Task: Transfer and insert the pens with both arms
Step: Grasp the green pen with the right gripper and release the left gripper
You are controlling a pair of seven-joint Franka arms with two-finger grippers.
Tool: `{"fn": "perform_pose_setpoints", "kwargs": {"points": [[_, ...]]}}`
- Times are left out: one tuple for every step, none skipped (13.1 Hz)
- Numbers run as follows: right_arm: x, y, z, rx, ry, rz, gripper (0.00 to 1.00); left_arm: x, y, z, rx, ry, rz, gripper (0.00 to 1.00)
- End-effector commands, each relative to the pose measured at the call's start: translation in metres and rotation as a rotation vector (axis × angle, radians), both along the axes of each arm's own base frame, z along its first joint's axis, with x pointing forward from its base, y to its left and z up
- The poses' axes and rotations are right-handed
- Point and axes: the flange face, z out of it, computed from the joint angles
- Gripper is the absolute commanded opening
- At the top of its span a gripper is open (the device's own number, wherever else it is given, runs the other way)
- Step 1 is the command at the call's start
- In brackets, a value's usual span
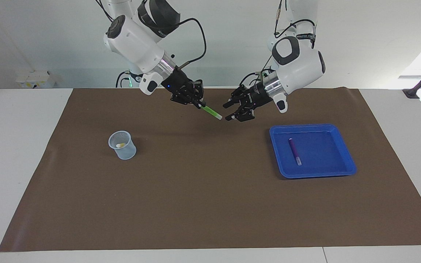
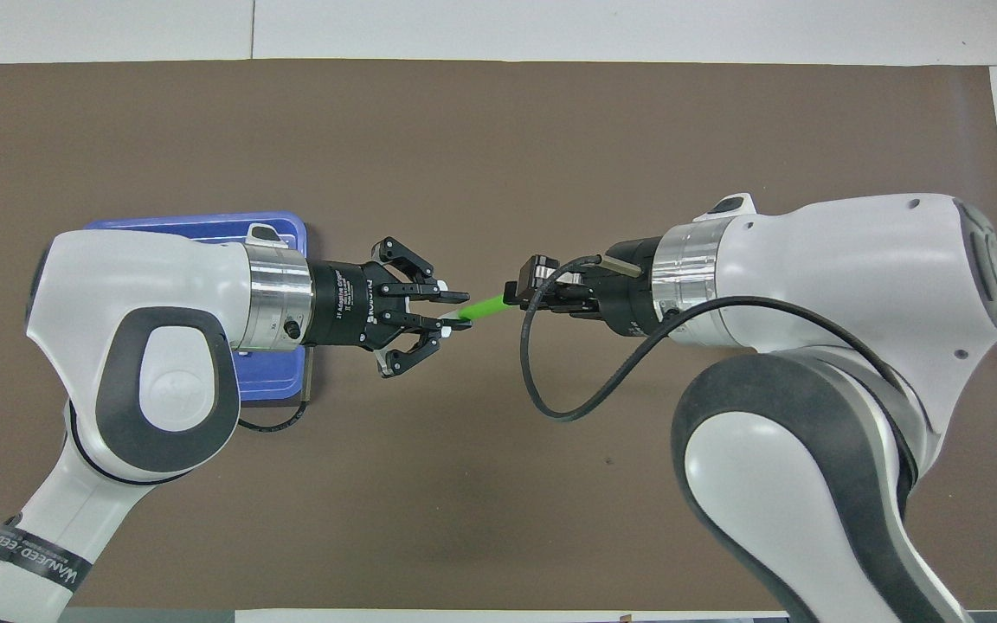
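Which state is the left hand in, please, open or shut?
Open: the left hand has its fingertips spread apart, clear of the green pen.
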Motion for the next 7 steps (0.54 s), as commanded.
{"fn": "perform_pose_setpoints", "kwargs": {"points": [[0.023, -0.055, 0.023, -0.139, -0.033, 0.111, 0.0, -0.004, 0.009, 0.003, 0.0, -0.004, 0.037, 1.0], [0.025, -0.073, 0.027, -0.223, -0.063, 0.171, 0.0, -0.004, 0.01, 0.003, 0.0, -0.004, 0.037, 1.0], [0.028, -0.093, 0.029, -0.299, -0.097, 0.237, 0.0, -0.003, 0.011, 0.003, -0.001, -0.004, 0.04, 1.0], [0.032, -0.109, 0.024, -0.358, -0.123, 0.294, 0.0, -0.002, 0.013, 0.003, -0.001, -0.005, 0.044, 1.0], [0.033, -0.122, 0.017, -0.417, -0.139, 0.348, 0.0, 0.001, 0.02, 0.002, 0.002, -0.01, 0.053, 1.0], [0.031, -0.137, 0.003, -0.476, -0.128, 0.387, 0.0, 0.002, 0.027, -0.002, 0.015, -0.024, 0.046, 1.0], [0.03, -0.152, -0.002, -0.499, -0.139, 0.407, 0.0, 0.0, 0.028, -0.003, 0.046, -0.082, -0.017, 1.0]]}}
